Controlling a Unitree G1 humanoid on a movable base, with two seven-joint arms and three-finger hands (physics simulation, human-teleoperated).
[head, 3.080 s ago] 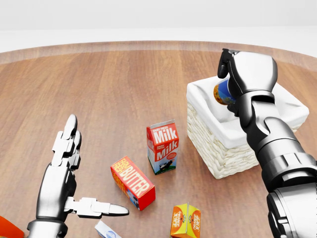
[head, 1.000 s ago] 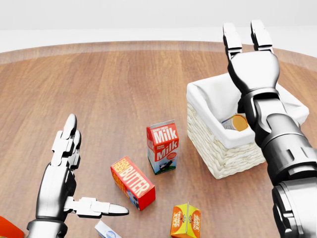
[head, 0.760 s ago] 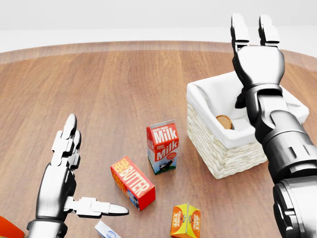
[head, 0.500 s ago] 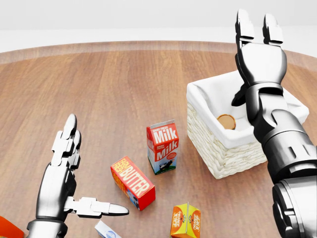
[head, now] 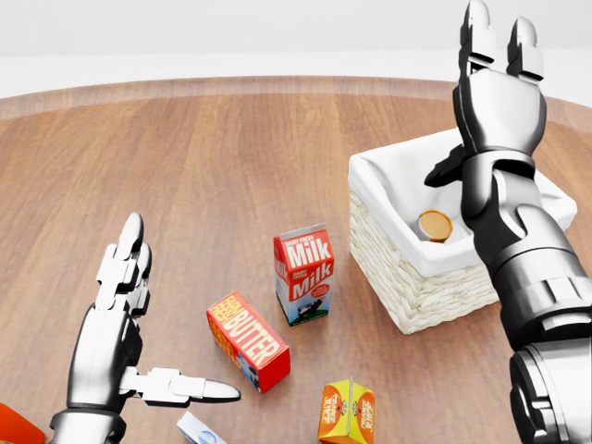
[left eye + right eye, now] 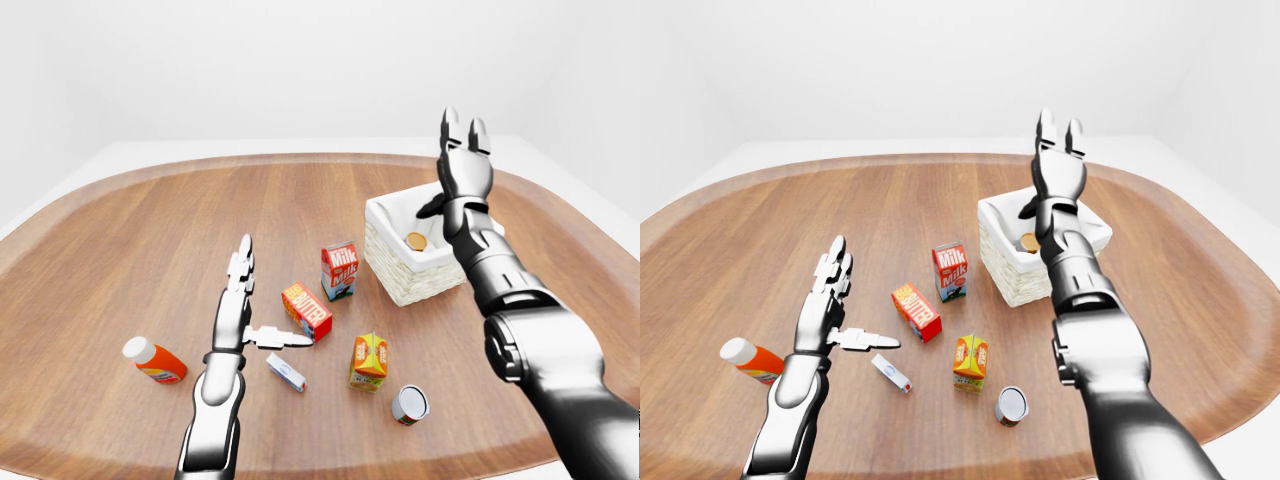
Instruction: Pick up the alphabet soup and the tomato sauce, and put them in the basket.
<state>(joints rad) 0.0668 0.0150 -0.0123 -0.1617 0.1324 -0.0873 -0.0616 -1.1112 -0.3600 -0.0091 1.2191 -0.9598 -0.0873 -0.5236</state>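
Observation:
A white-lined wicker basket (image 5: 413, 289) stands at the right of the head view. Inside it lies a can (image 5: 435, 225) with an orange-brown end showing, partly hidden by the liner. My right hand (image 5: 488, 69) is open above the basket, fingers straight up, holding nothing. A second can (image 6: 409, 404), grey-topped with a reddish side, lies on the table near the bottom of the left-eye view, below the basket. My left hand (image 5: 171, 319) hovers open at the lower left, palm flat and thumb out, apart from every object.
A milk carton (image 5: 303, 275) stands left of the basket. A red butter box (image 5: 247, 340) lies below it, beside my left thumb. An orange juice carton (image 5: 347, 412), a small white-and-blue box (image 6: 286, 371) and a ketchup bottle (image 6: 155, 361) lie lower down.
My right hand has let go of the can over the basket, opened and risen up and to the right. The can dropped in and shifted inside. The left hand has not moved.

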